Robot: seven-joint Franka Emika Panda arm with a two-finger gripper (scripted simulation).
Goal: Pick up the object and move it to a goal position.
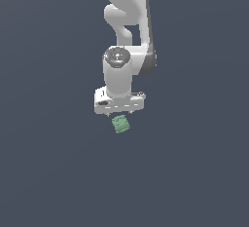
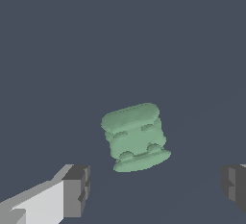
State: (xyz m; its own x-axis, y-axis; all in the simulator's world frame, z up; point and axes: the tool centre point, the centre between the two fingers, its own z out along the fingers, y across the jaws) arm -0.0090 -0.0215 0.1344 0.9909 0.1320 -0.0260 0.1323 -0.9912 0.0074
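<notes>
1. Nearest the wrist camera were the claw's (image 2: 156, 192) two dark-padded fingers (image 2: 77, 189), spread wide apart with nothing between them; one showed its white body and grey pad, the other only a grey pad at the picture's edge.
2. Beyond the fingertips, in line with the gap between them but farther out, lay the object (image 2: 135, 137), a small light-green blocky piece with ribbed, grooved sides and a flared rim at each end. It sat slightly tilted and was much narrower than the open span of the claw, touching neither finger.
3. In the exterior view the white arm (image 1: 127, 26) reached down, its claw (image 1: 119, 114) poised just above the object (image 1: 120, 123), which showed directly beneath the white hand body.
4. Farthest back was the plain dark grey-blue worktop (image 1: 48, 172), on which the object appeared to rest.
</notes>
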